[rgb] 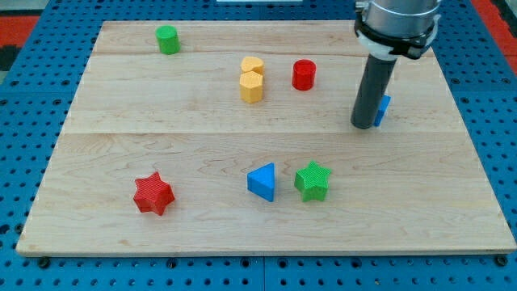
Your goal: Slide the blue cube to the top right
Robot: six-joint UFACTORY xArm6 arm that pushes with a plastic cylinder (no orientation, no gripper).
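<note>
Contact looked made: my tip, a bare rod tool holding nothing, sat against the blue cube's left side, hiding most of it. Pushed off-centre, the cube could spin away rightward, toward the table edge, missing the top right.

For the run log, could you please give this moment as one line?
tip: my tip at left side of small blue cube, mostly hidden | board: pale wooden board | goal: cube not yet at top right corner
</note>
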